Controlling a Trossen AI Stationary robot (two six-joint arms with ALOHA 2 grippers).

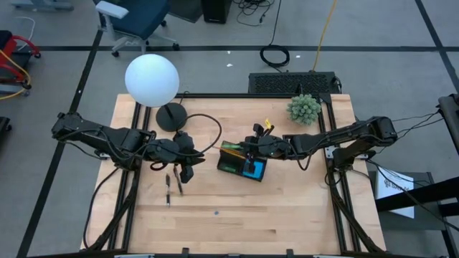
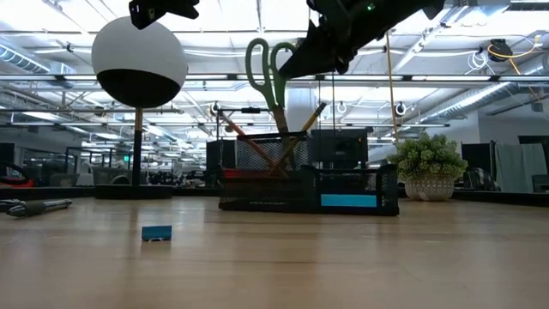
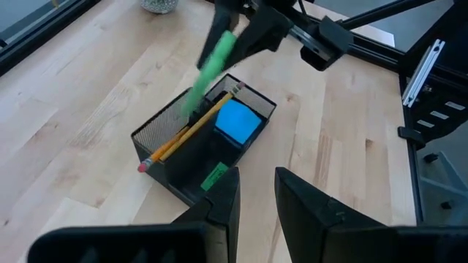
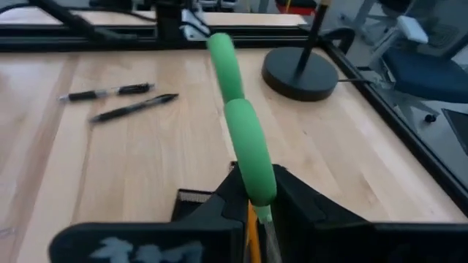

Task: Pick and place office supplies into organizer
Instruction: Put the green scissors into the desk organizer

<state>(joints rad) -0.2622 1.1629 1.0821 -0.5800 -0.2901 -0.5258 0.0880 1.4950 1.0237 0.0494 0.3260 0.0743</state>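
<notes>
The black organizer [image 1: 242, 166] stands mid-table, with two pencils [image 3: 191, 131] in its taller mesh back section and the blue pad [image 3: 238, 120] in a front compartment. The green-handled scissors [image 2: 268, 77] stand blades-down in that back section. My right gripper [image 4: 256, 201] reaches in from the table's right and is shut on them. To the organizer's left my left gripper [image 3: 257, 197] hangs above the table, open, with nothing between its fingers. Two dark pens [image 1: 173, 186] lie on the wood below it. A tiny teal block [image 2: 156, 233] lies nearer the front edge. My right gripper pinches the scissors' green handle [image 4: 257, 191] between its two fingers. The fingers come from the table's right, slanting a little downward, and lie across the scissors. The scissors stand nearly upright, handles up, with the blades down inside the organizer's mesh back section [image 2: 262, 167].
A lamp with a white globe [image 1: 152, 79] and a round black base [image 1: 171, 116] stands at the far left, its cable running off to the back edge. A green spiky plant ball [image 1: 304, 109] sits at the far right. Bare wood lies along the near edge.
</notes>
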